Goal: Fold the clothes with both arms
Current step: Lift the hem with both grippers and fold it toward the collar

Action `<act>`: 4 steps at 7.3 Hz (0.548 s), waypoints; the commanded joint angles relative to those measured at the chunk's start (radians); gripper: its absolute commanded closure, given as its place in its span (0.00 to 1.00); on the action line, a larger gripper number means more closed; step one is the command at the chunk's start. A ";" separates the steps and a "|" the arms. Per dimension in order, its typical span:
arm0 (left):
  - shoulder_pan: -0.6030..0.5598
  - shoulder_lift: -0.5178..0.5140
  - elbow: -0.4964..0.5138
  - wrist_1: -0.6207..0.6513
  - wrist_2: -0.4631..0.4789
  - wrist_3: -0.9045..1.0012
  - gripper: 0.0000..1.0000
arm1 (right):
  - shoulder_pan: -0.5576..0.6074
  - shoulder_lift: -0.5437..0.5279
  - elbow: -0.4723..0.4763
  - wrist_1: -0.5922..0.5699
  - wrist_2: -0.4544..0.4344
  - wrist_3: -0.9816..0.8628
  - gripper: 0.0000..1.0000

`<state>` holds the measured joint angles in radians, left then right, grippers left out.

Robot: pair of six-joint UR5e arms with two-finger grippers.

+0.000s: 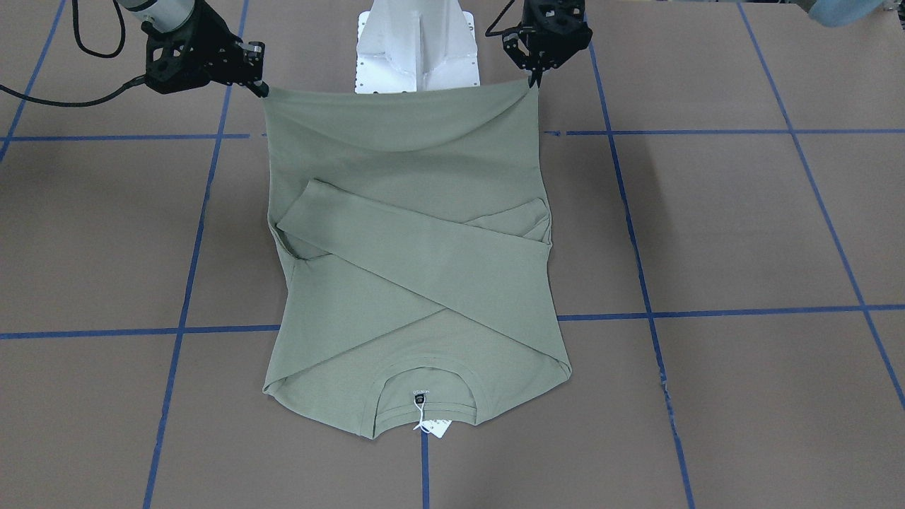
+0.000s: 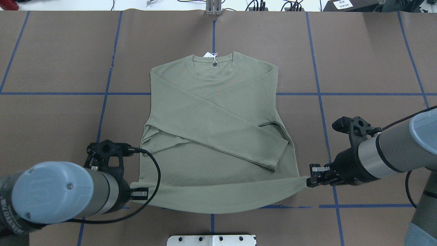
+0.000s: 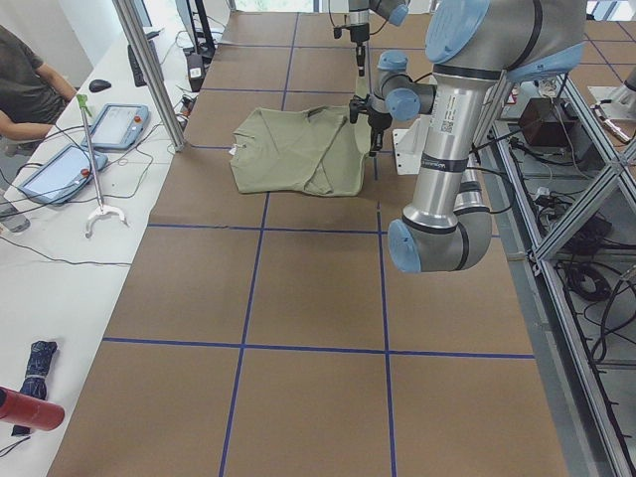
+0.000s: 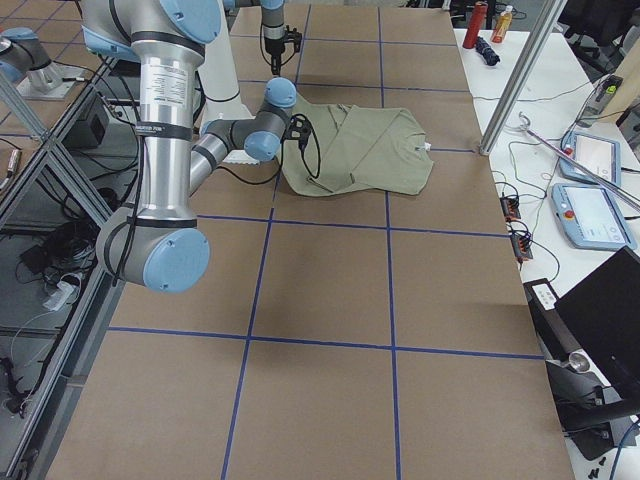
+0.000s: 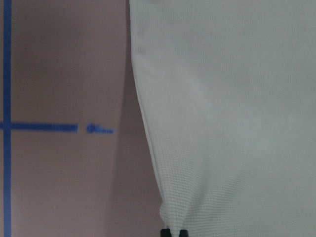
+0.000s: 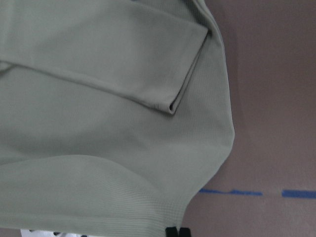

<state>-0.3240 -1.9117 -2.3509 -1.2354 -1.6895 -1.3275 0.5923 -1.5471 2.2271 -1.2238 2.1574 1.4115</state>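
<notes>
Overhead exterior view: shows shirt (image 2: 218, 164) laid out near middle of table (image 2: 51, 61), between blue tape lines (image 2: 108, 78). Places neck end on far side from pedestal (image 2: 211, 240), with white hang tag (image 2: 209, 54) at collar. Shows both sleeves (image 2: 222, 119) folded inward over body and crossing each other, upper cuff ending near right-hand side seam.

Shows left gripper (image 2: 138, 193) pinched closed on one corner of hem (image 2: 218, 200), and right gripper (image 2: 312, 178) pinched closed on opposite corner. Confirmed in both wrist views by fabric running into closed fingertips at bottom edge.

Shows hem edge raised off table at both corners, stretched between grippers, sagging slightly in middle. Leaves collar end and crossed sleeves flat on table surface.

Front-facing view: repeats same hold, left gripper at right of frame.
</notes>
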 commanded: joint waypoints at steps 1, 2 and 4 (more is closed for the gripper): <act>-0.131 -0.036 0.011 0.002 -0.051 0.077 1.00 | 0.124 0.124 -0.087 0.001 0.002 -0.002 1.00; -0.160 -0.068 0.054 -0.001 -0.052 0.079 1.00 | 0.168 0.201 -0.148 0.001 0.002 -0.002 1.00; -0.207 -0.110 0.140 -0.007 -0.050 0.080 1.00 | 0.237 0.350 -0.301 -0.002 -0.001 0.000 1.00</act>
<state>-0.5024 -2.0002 -2.2595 -1.2384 -1.7395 -1.2499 0.7875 -1.2843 2.0171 -1.2245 2.1589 1.4101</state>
